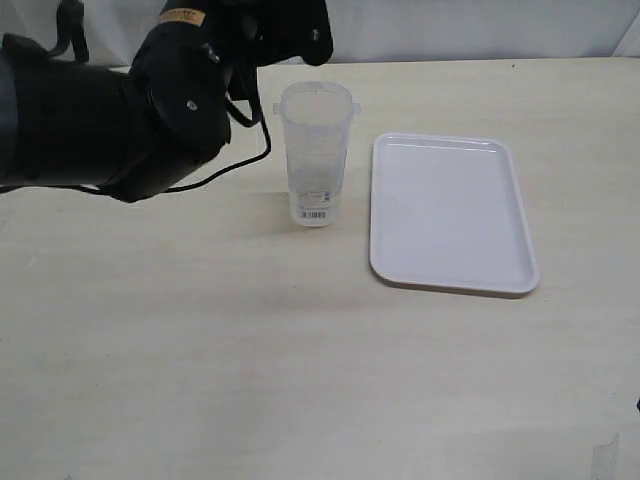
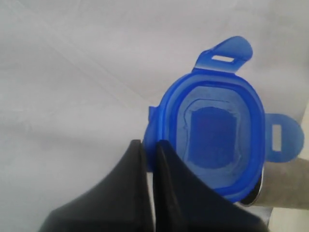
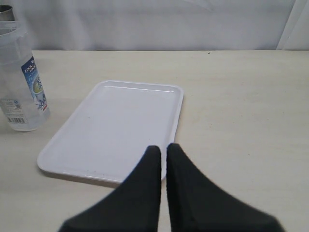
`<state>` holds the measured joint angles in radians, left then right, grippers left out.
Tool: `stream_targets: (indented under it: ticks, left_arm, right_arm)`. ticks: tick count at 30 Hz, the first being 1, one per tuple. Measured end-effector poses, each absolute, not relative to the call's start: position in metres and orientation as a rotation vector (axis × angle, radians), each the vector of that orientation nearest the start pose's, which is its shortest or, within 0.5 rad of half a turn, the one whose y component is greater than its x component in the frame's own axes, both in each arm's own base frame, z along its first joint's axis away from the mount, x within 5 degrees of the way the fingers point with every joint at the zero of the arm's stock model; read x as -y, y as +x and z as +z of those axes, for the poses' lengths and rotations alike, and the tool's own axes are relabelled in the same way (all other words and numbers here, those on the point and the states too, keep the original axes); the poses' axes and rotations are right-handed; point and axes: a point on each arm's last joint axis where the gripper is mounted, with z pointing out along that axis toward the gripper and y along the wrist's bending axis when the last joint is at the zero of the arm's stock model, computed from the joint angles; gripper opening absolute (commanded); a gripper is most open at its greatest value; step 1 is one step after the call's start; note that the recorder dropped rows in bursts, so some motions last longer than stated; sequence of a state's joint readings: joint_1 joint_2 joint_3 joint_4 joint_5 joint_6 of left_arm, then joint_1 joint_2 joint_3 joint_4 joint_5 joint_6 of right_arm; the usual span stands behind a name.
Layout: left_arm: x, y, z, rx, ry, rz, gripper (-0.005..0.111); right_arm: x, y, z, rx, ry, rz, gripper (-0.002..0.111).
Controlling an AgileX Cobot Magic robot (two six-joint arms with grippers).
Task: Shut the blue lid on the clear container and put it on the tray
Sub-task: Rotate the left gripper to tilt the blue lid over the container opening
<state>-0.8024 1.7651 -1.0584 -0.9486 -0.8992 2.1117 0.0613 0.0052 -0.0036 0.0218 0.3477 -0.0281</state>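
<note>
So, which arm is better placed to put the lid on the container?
Left. Its jaws hold the blue lid, and the arm is by the clear container. The right jaws are empty, near the tray.

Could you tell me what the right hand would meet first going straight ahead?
Hard to say: the right hand points over the tray's near rim, nothing between, but height is unclear, so whether it would meet the tray or pass above it can't be told.

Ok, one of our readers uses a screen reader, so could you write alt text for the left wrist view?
A round blue plastic lid with snap-lock flaps is pinched by one flap in the shut black left gripper, seen close up against a pale, blurred background. Two other flaps stick out from the lid's rim.
</note>
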Motion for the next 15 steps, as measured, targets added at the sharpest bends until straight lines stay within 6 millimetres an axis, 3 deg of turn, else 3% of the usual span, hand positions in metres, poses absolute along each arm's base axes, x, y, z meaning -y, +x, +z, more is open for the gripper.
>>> stream_targets:
  ticks: [4,15]
  left_arm:
    - [0.228,0.300,0.255,-1.160,1.163,1.046,0.000]
    - [0.235,0.297,0.245,-1.153,1.276,0.961,0.000]
  right_arm:
    - [-0.004,0.053,0.183,-1.832,-0.068,0.045,0.004]
    - [-0.004,0.053,0.183,-1.832,-0.068,0.045,0.004]
